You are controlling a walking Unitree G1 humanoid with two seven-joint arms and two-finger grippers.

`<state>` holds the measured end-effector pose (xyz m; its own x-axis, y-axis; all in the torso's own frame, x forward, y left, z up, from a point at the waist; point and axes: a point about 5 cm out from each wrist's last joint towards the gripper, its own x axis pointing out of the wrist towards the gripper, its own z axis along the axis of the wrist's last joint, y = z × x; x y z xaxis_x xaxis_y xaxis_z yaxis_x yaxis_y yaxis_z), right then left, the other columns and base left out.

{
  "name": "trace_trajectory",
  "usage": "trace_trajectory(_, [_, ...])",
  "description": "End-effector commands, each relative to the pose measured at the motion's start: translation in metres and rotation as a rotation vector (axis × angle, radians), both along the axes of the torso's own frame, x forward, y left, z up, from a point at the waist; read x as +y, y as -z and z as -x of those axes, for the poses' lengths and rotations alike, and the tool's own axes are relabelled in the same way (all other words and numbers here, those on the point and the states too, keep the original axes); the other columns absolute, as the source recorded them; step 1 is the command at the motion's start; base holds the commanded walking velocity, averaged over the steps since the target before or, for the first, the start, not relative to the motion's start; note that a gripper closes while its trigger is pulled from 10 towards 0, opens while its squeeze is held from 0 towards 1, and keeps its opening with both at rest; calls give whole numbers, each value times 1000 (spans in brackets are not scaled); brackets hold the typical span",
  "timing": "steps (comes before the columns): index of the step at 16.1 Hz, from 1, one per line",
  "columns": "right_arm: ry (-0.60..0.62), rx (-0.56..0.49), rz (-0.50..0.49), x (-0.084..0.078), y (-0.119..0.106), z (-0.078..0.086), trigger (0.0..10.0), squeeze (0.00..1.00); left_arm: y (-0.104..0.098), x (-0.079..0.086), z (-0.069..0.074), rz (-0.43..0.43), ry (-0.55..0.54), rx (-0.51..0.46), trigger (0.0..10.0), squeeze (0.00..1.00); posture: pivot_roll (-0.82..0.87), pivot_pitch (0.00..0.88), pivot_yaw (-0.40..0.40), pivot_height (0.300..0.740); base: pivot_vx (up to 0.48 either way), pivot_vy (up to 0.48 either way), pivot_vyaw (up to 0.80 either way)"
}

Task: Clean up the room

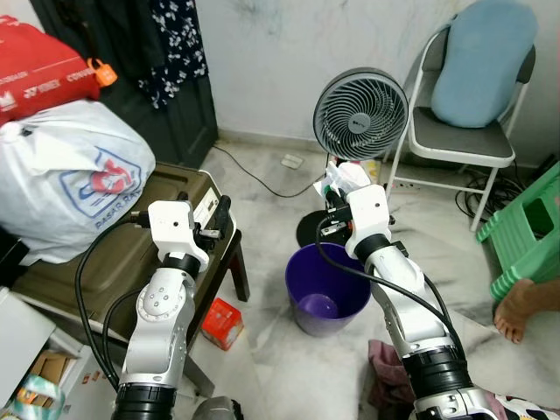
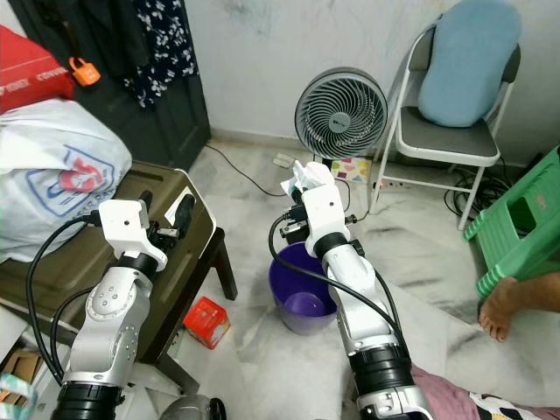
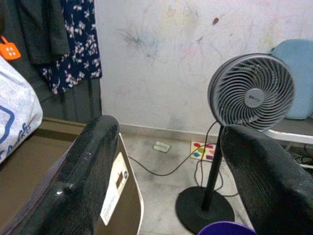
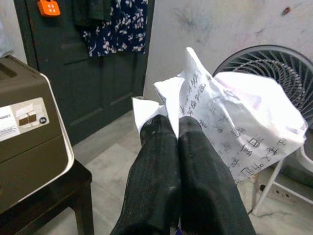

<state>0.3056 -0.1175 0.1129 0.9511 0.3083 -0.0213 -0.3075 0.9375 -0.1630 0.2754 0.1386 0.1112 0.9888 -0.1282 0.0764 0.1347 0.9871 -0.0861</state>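
Note:
My right gripper point(image 1: 336, 191) is shut on a crumpled white paper point(image 1: 346, 178) printed with dark text, held up above the far rim of the purple bin point(image 1: 325, 291). In the right wrist view the paper point(image 4: 230, 122) bulges out past my closed black fingers point(image 4: 161, 161). The bin stands on the pale floor and looks nearly bare inside. My left gripper point(image 1: 216, 219) is open with nothing between its fingers, raised over the edge of the brown box point(image 1: 105, 254) on a dark stool. Its two black fingers point(image 3: 83, 171) frame the fan in the left wrist view.
A grey standing fan point(image 1: 360, 114) is just behind the bin, with a folding chair point(image 1: 464, 131) and blue cushion beside it. A red carton point(image 1: 223, 322) lies on the floor by the stool. A green stool point(image 1: 525, 236) and a person's foot point(image 1: 523, 306) are at the right. A white bag point(image 1: 61, 175) rests on the brown box.

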Motion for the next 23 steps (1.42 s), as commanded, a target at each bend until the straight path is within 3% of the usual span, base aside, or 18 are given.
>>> trace_trajectory(1, [-6, 6, -3, 1, 0, -1, 10000, 0, 0, 2, -1, -5, -1, 0, 10000, 0, -81, 0, 30, 740, 270, 0, 0])
trace_trajectory(23, [-3, 0, 3, 2, 0, -3, 10000, 0, 1, 2, -3, 3, 0, 3, 10000, 0, -83, 0, 31, 740, 290, 0, 43])
